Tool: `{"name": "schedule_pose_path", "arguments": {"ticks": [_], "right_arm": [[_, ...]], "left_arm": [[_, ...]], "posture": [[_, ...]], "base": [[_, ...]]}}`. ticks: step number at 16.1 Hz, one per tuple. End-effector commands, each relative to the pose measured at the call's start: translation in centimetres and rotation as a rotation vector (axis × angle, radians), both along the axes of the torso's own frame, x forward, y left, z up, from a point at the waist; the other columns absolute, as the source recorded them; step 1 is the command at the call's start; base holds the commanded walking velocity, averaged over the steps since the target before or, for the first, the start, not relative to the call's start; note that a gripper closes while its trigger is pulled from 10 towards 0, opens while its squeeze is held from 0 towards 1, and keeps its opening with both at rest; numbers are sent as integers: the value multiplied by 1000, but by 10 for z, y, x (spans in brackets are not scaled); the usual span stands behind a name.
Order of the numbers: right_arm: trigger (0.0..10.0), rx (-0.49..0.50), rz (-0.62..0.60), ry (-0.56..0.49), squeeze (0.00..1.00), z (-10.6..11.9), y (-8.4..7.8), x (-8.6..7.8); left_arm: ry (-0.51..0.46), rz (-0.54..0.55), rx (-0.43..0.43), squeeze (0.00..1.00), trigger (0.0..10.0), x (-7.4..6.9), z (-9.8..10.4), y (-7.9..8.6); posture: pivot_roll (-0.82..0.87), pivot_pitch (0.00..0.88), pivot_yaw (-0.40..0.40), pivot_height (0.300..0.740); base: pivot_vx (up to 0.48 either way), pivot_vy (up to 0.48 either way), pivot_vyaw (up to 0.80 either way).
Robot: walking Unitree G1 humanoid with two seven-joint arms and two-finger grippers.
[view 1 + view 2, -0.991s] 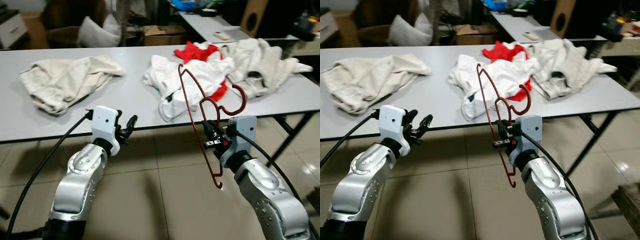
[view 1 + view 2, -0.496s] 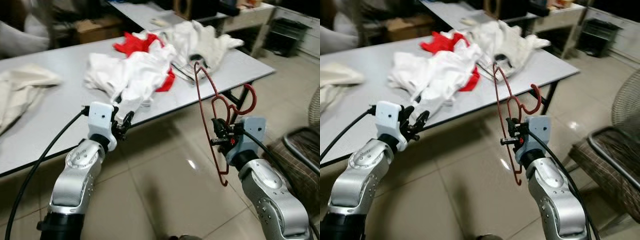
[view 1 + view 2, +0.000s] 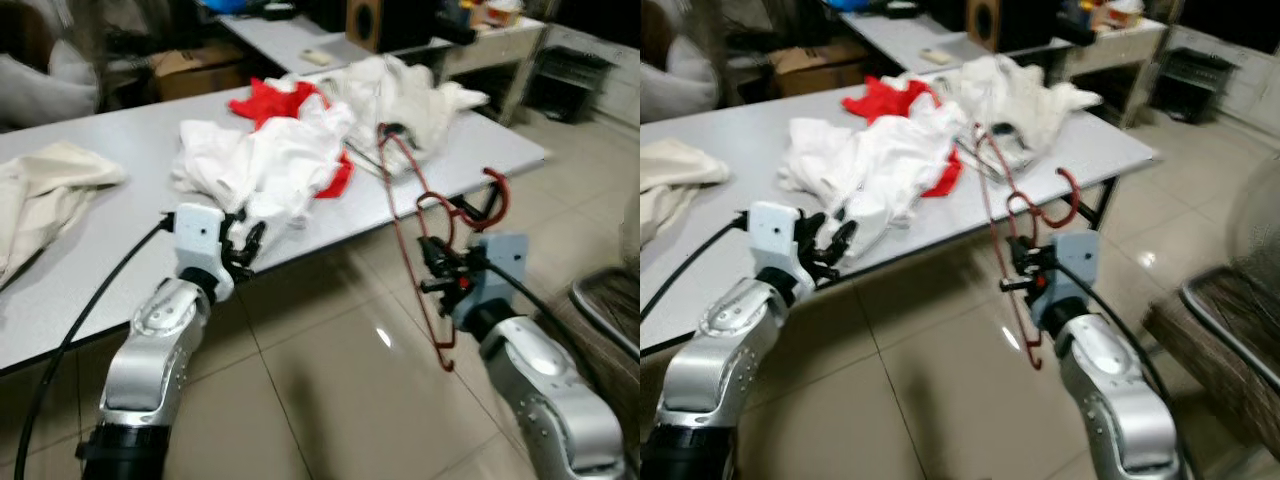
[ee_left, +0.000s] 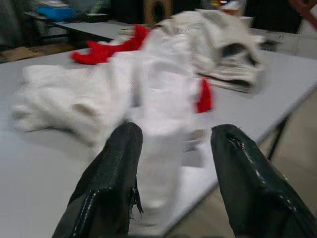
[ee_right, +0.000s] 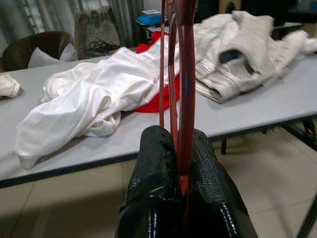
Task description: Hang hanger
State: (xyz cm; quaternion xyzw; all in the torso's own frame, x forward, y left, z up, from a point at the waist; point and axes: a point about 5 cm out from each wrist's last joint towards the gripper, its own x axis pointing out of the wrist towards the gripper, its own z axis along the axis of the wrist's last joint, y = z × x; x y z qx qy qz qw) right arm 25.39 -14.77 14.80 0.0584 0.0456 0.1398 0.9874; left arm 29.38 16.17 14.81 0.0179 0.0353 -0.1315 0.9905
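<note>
1 red wire hanger (image 3: 432,262) stands upright, clenched in the right tool (image 3: 441,278) over the tiled floor (image 3: 330,390), just off the grey worktop (image 3: 120,240) edge. 3 pale garments and 1 red one (image 3: 270,100) lie on that worktop. Left tool (image 3: 247,246), fingers apart, grips nothing near the white garment (image 3: 265,165)
</note>
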Motion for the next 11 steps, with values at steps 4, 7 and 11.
{"name": "schedule_pose_path", "arguments": {"ticks": [4,7,11], "right_arm": [[10000,-8,41,-9,0,2,6,1],[10000,-8,55,6,0,0,9,-1],[10000,-3,27,8,0,-2,5,-2]], "left_arm": [[-3,29,18,314,10000,-2,1,8],[0,25,22,306,10000,-3,0,10],[-3,22,57,294,10000,0,1,12]], "posture": [[-183,0,-1,740],[-185,0,6,740],[-178,0,10,740]], "base": [[317,0,0],[317,0,-760],[296,0,0]]}}
